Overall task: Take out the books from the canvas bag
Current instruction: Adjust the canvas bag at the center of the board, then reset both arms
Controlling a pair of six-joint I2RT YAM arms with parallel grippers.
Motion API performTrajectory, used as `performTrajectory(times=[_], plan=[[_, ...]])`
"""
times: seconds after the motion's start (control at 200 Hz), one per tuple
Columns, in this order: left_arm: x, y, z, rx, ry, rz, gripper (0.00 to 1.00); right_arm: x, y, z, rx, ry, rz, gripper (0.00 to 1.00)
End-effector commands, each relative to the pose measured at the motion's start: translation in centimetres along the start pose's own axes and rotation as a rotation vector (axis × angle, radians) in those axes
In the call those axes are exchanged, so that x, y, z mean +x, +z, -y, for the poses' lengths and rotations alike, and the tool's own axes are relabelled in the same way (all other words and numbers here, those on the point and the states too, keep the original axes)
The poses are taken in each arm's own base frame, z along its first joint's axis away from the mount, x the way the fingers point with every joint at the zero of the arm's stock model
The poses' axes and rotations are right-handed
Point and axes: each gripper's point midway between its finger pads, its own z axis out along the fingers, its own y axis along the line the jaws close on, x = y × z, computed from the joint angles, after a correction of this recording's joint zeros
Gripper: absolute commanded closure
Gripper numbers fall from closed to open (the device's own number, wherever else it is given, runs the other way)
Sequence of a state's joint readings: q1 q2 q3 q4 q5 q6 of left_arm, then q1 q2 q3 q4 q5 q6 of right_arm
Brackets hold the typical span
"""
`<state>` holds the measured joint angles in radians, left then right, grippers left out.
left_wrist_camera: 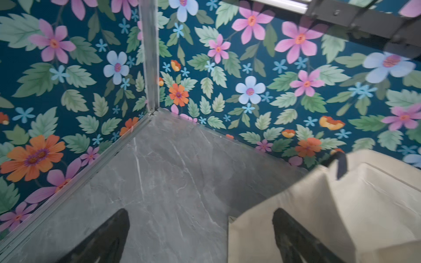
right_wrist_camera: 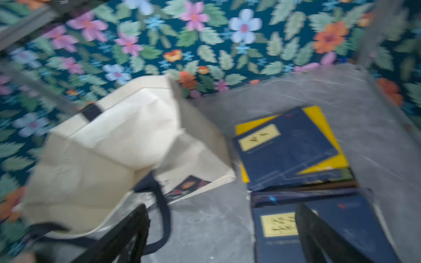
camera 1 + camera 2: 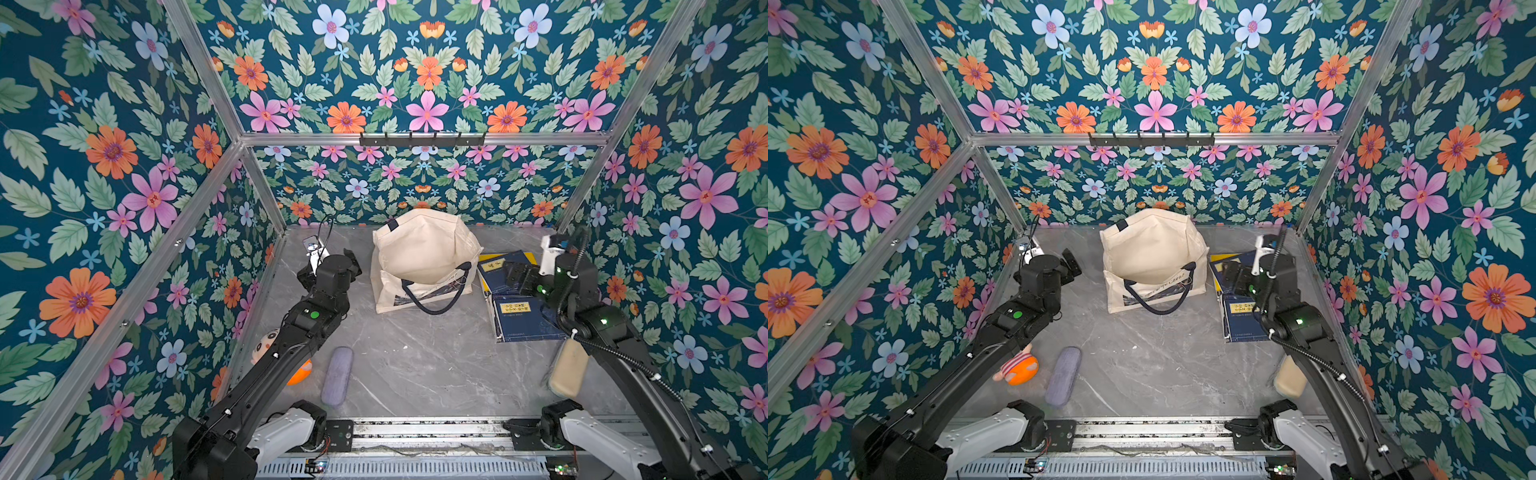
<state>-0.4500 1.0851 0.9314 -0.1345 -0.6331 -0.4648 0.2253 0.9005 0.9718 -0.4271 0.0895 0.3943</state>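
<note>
The cream canvas bag [image 3: 424,257] [image 3: 1154,253] stands at the back middle of the table, its top slumped forward and one navy handle [image 3: 436,309] looped onto the table. What is inside it is hidden. To its right, navy books [image 3: 521,322] [image 2: 284,150] with yellow labels lie piled flat, and a yellow book [image 2: 319,116] sticks out under them. My right gripper [image 3: 514,276] [image 2: 221,207] hangs open over the pile, holding nothing. My left gripper [image 3: 330,266] [image 1: 200,211] is open and empty left of the bag [image 1: 341,205].
A grey-lilac pouch [image 3: 336,376] and a plush toy [image 3: 1017,368] lie front left beside the left arm. A beige oblong thing [image 3: 569,370] lies front right under the right arm. Flowered walls enclose three sides, with a hook rail [image 3: 422,139] on the back wall.
</note>
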Motion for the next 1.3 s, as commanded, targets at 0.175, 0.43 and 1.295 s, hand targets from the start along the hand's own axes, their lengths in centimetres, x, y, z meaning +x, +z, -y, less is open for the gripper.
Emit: performTrajectory(times=[0.175, 0.43, 1.295], plan=[[2.7, 2.0, -4.5, -0.112, 0.111, 0.068, 0.00, 1.1, 0.6, 6.1, 0.193, -0.103, 0.267, 0.01], [7.3, 3.3, -5.9, -0.124, 0.284, 0.064, 0.00, 5.3, 5.8, 9.9, 0.277, -0.109, 0.205, 0.01], [12.6, 8.2, -10.2, 0.017, 0.200, 0.095, 0.00, 10.2, 11.3, 12.1, 0.237, -0.325, 0.344, 0.01]])
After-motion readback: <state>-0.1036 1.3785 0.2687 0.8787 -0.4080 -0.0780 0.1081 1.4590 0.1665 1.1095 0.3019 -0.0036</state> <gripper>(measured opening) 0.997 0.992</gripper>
